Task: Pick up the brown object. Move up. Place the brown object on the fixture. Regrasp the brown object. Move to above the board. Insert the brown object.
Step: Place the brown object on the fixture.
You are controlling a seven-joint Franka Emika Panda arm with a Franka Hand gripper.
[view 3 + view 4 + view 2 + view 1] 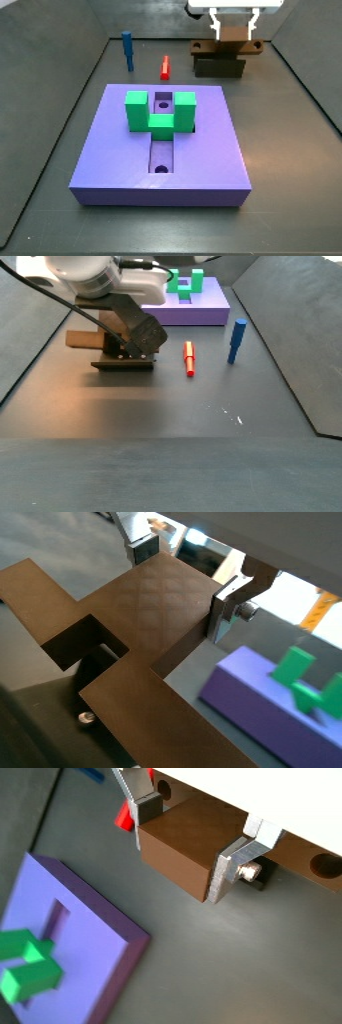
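The brown object (185, 848) sits between the fingers of my gripper (189, 834), with the silver plates against two opposite sides, so the gripper is shut on it. In a wrist view the brown object (127, 632) shows a stepped shape with a deep notch, held by the gripper (187, 580). In a side view the gripper (234, 28) holds the brown object (235, 46) at the fixture (214, 66), at the back right. In a side view the arm covers the gripper (134, 328); the brown object (84, 340) shows above the fixture (123, 360).
The purple board (163, 150) lies mid-floor with a green piece (160, 108) in its slot; both also show in a wrist view (80, 933). A red piece (166, 67) and a blue peg (128, 50) lie left of the fixture. Dark walls ring the floor.
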